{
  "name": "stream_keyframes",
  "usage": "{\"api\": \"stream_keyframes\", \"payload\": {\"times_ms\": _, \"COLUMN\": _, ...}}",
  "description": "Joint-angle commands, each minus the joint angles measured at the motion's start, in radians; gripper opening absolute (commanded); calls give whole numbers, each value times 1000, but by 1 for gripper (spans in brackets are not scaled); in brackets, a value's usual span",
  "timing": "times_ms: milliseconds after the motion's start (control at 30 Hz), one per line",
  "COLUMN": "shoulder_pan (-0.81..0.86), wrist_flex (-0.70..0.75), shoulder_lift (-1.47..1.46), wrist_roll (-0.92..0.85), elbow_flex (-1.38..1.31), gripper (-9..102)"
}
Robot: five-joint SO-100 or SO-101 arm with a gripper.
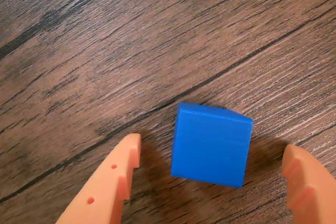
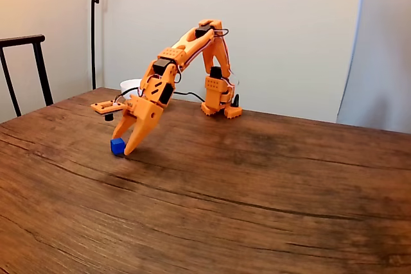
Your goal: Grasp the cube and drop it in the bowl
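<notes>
Cube (image 1: 211, 145) on wooden table (image 1: 105, 51) | claw (image 1: 210, 174) spread wide, straddling it, not touching | bowl (image 2: 130, 86) behind arm

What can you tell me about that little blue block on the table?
The cube is bright blue with plain faces and fine layered lines, like printed plastic. It sits flat on the dark wooden table, turned slightly askew in the wrist view. The open orange gripper straddles it, a finger on each side, with gaps showing, so nothing but the table touches it.
</notes>
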Motion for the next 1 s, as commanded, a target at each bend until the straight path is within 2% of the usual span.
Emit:
{"api": "stream_keyframes", "payload": {"times_ms": 0, "shoulder_pan": 3, "wrist_flex": -2, "shoulder_lift": 6, "wrist_roll": -8, "elbow_flex": -11, "gripper": 36}}
{"api": "stream_keyframes", "payload": {"times_ms": 400, "shoulder_pan": -2, "wrist_flex": -2, "shoulder_lift": 6, "wrist_roll": 3, "elbow_flex": -11, "gripper": 35}}
{"api": "stream_keyframes", "payload": {"times_ms": 600, "shoulder_pan": -6, "wrist_flex": -2, "shoulder_lift": 6, "wrist_roll": 5, "elbow_flex": -11, "gripper": 25}}
{"api": "stream_keyframes", "payload": {"times_ms": 967, "shoulder_pan": -6, "wrist_flex": 0, "shoulder_lift": 5, "wrist_roll": 2, "elbow_flex": 3, "gripper": 14}}
